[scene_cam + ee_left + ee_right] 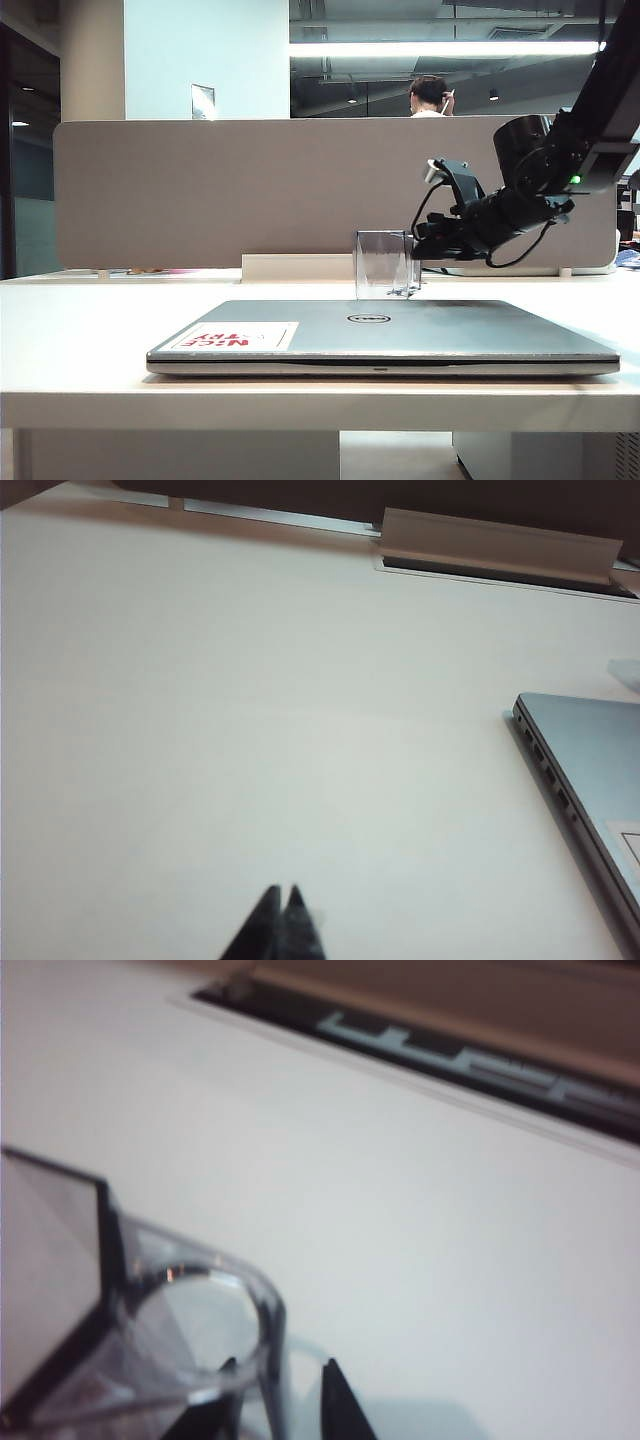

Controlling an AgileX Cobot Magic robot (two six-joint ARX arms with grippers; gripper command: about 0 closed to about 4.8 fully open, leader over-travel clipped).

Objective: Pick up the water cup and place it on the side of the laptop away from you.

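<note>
The water cup [385, 265], a clear faceted tumbler, stands upright on the white table just behind the far edge of the closed silver laptop [400, 335]. My right gripper [415, 245] reaches in from the right at the cup's rim. In the right wrist view the right gripper [279, 1365] is open, one fingertip inside the cup [130, 1260] and the other outside, with a gap beside the wall. My left gripper [283, 890] is shut on nothing, hovering over bare table, away from the laptop's corner [590, 750].
A grey partition [250, 190] runs along the table's far edge. A white cable-slot cover [495, 545] sits at its foot. A person [430, 97] stands beyond the partition. The laptop lid carries a white sticker with red letters [235, 337].
</note>
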